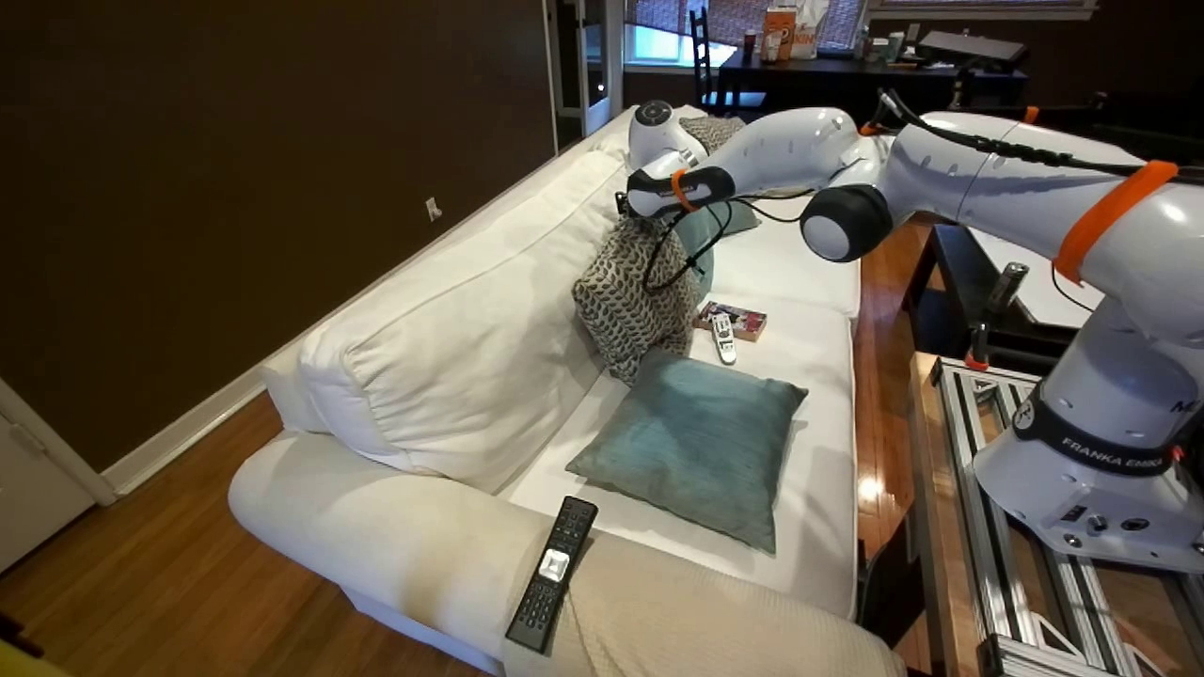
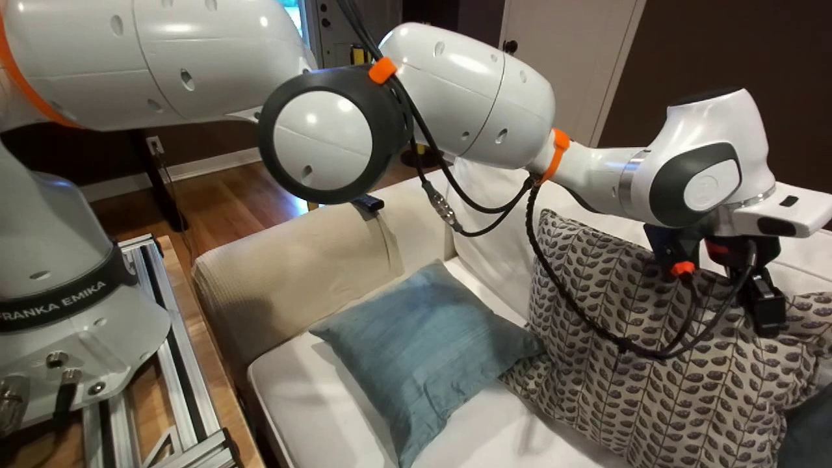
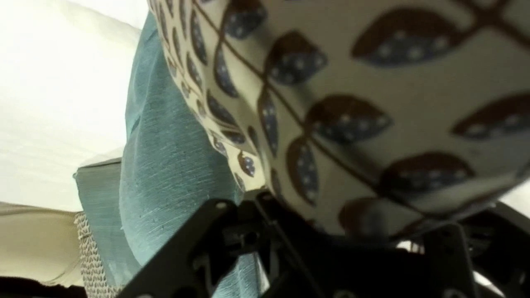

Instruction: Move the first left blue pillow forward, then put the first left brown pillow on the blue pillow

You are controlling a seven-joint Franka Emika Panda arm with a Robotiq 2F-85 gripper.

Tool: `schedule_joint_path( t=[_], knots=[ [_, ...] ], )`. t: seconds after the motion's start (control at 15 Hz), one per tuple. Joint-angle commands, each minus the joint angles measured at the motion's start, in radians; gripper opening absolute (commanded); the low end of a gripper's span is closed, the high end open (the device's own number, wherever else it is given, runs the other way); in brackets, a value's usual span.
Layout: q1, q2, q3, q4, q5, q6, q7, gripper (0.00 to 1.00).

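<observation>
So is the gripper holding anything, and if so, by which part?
Can't be told for sure: the gripper is at the upper edge of the brown leaf-print pillow, but the pictures don't show whether it grips the fabric.

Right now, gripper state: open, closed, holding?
Gripper: partly open; the brown pillow partly covers it in the wrist view.

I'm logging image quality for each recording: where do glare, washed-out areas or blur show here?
In an exterior view, a bright glare spot on the wood floor; in both exterior views, highlights on the robot arm; in the wrist view, the sofa washed out nearly to white, and the brown pillow, close to the lens, slightly out of focus.
</observation>
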Motion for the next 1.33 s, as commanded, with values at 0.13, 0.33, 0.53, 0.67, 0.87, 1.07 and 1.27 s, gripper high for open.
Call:
schedule_joint_path(
  t=[0.13, 0.33, 0.53, 0.67, 0.87, 1.07, 1.27],
  knots=[
    [-0.033, -0.049, 0.160, -0.012, 0.123, -0.126, -0.063, 0.08],
    [-0.056, -0.086, 0.210, -0.012, 0.181, -0.195, -0.051, 0.06],
    [-0.084, -0.147, 0.262, -0.018, 0.237, -0.271, -0.047, 0.05],
    [-0.102, -0.188, 0.295, -0.019, 0.275, -0.320, -0.038, 0.05],
    [-0.126, -0.227, 0.347, -0.008, 0.338, -0.350, -0.031, 0.05],
    [-0.140, -0.253, 0.404, 0.001, 0.397, -0.349, -0.052, 0.05],
    [-0.142, -0.276, 0.451, 0.000, 0.438, -0.351, -0.091, 0.05]
  ],
)
